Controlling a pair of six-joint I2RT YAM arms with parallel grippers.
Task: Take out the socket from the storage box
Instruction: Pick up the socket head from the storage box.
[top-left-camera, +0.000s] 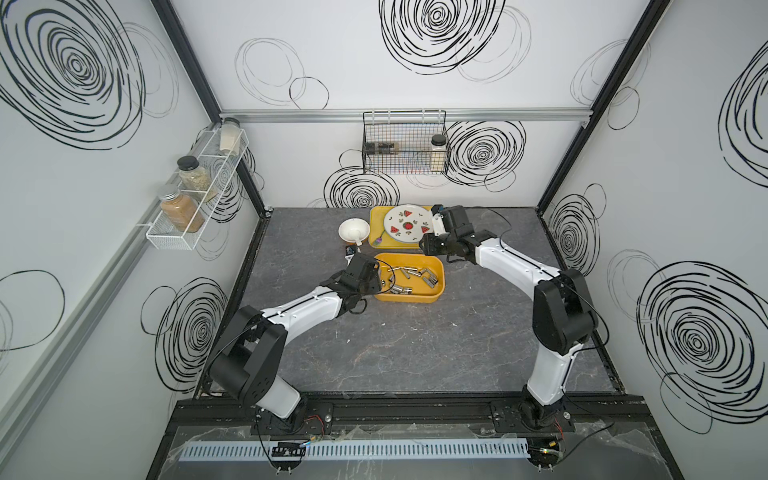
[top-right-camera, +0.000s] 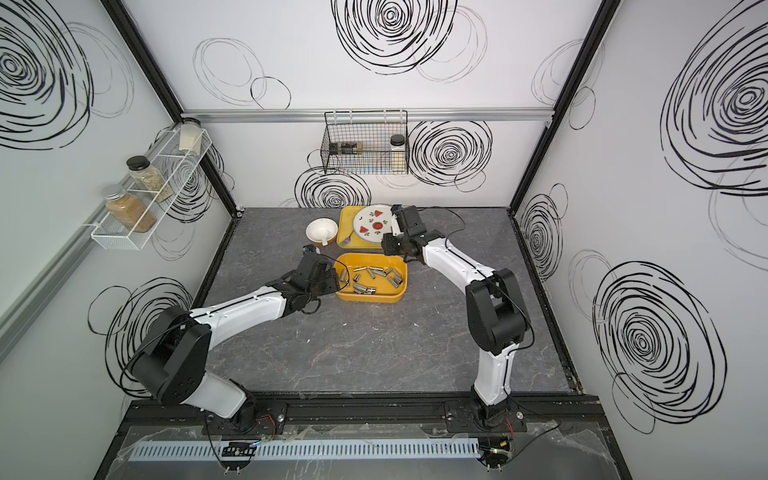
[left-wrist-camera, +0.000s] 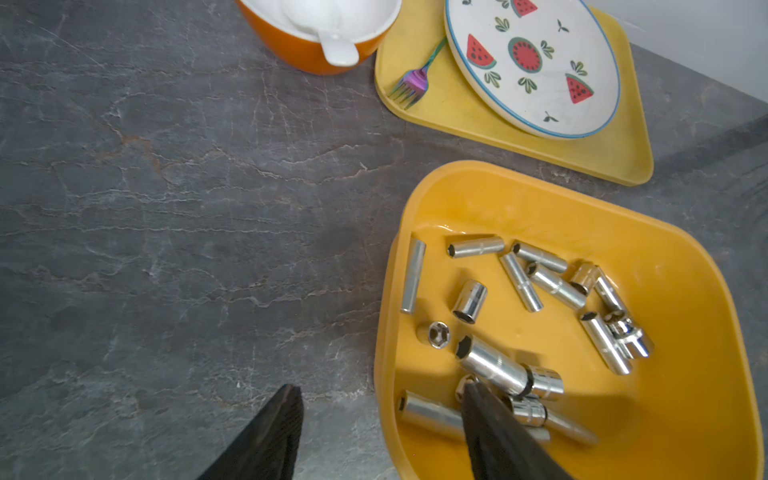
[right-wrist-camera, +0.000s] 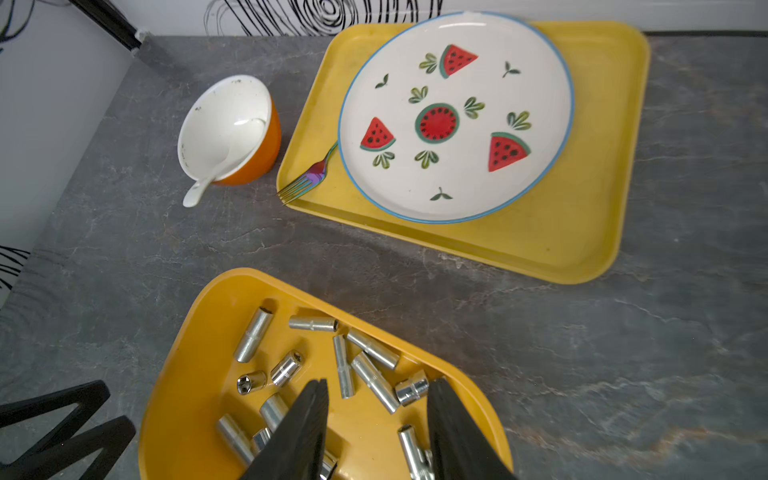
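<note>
Jaws apart, clamping nothing: left gripper straddles box wall, right gripper above sockets inside; socket markings too small to read.

My left fingers and right fingers are matt black. The deep rectangular plastic storage box is yellow-orange; the cylindrical metal sockets in it are bright chrome. At twelve o'clock from it, the flat shallow plastic tray is paler lemon yellow. Its round ceramic plate is white, blue-rimmed, patterned with red watermelon slices and green leaves. The metal fork shimmers purple-green. At eleven o'clock, the round bowl is orange outside, white inside. The stone-look tabletop is dark grey, pale-veined.
</note>
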